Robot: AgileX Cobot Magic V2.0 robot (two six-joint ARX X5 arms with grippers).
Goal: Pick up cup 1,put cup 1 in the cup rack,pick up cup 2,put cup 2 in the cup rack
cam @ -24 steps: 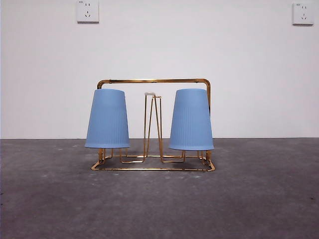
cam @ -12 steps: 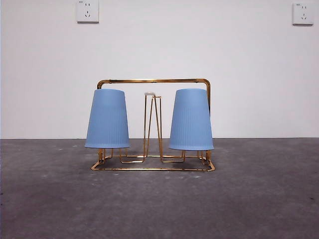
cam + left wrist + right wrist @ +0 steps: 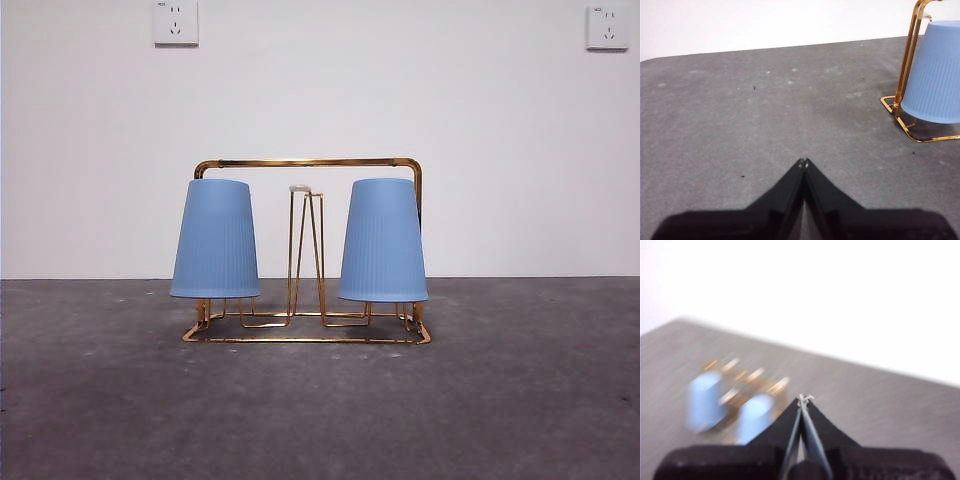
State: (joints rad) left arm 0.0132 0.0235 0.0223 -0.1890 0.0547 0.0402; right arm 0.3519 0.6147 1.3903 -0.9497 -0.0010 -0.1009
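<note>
Both cups sit upside down on the rack, arms clear.

In the middle of the front view the rack point(image 3: 307, 250) stands on the grey table point(image 3: 320, 410), one blue cup point(image 3: 215, 240) hung left of centre and the other cup point(image 3: 383, 241) right of centre, a bare prong point(image 3: 305, 250) between them. The left gripper point(image 3: 803, 162) is clenched on nothing, low over the table beside the rack. The right gripper point(image 3: 803, 399) is clenched too, its view blurred, the rack well apart from it.
</note>
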